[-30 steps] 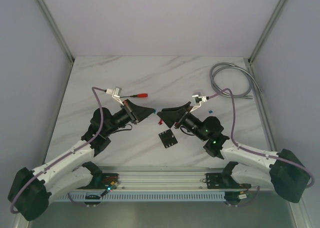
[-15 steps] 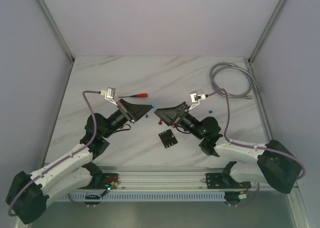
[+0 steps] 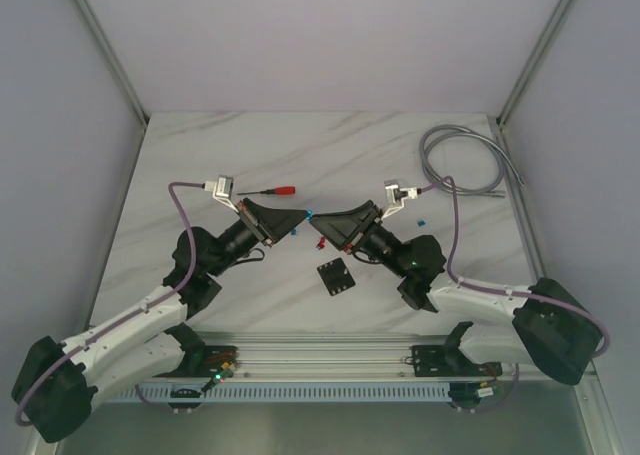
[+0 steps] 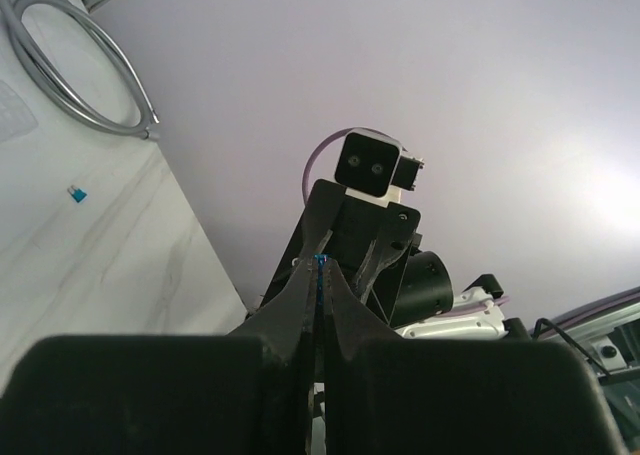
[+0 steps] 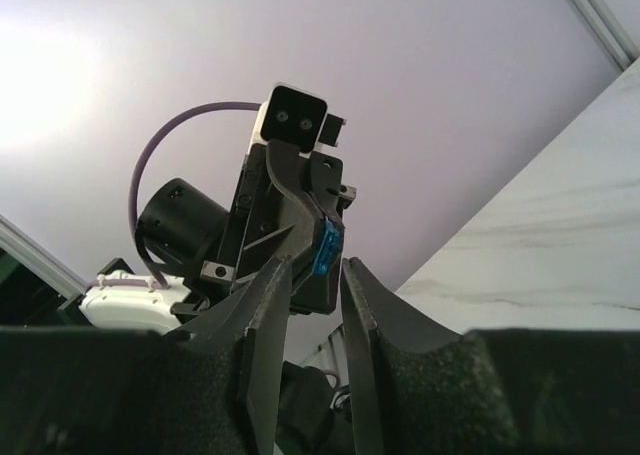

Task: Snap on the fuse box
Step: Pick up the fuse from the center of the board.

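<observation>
A white marble table (image 3: 200, 155), with two arms set tip to tip over its middle.
On the left, the left gripper (image 4: 319, 267) is pressed together on a tiny blue fuse (image 5: 327, 247). Just to its right, the right gripper (image 5: 310, 267) is held with its jaws apart. The fuse box (image 3: 335, 276) is laid flat on the table, just nearer than both tips, apart from them.

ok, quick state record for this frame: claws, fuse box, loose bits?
left claw: shut on blue fuse
right claw: open, tip to tip with left claw, fuse just past its fingers
fuse box: flat on table, no claw on it
loose: red fuse, screwdriver, cable
</observation>
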Tool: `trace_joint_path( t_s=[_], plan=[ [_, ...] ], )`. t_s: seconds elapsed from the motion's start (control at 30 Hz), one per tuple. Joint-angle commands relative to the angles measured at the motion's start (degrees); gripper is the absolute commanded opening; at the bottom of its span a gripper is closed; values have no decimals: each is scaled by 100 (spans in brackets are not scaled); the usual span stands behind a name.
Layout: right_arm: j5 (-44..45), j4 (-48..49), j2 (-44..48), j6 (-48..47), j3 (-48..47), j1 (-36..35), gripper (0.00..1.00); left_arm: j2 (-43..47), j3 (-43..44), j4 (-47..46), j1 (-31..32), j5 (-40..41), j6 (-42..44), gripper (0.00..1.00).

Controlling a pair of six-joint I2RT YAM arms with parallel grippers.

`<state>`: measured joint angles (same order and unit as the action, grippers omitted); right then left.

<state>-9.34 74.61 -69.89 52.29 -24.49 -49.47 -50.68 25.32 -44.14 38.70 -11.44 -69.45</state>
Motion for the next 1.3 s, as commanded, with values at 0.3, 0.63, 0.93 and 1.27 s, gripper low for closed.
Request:
trace_joint_path(
  t_s=[0.3, 0.63, 0.93, 1.27],
  plan=[
    [-106, 631, -148, 44, -241, 17, 24, -146, -31, -567, 150, 22, -190, 0],
    [-110, 750, -200, 10, -197, 17, 14, -317, -74, -790, 317, 4, -324, 0],
    [-43, 210, 121, -326, -119, 32, 0, -206, -223, -129, 349, 443, 124, 1],
    [-74, -2033, 904, -708, -10, 232, 0, -210, -211, 241, 129, 588, 688, 23]
  ],
)
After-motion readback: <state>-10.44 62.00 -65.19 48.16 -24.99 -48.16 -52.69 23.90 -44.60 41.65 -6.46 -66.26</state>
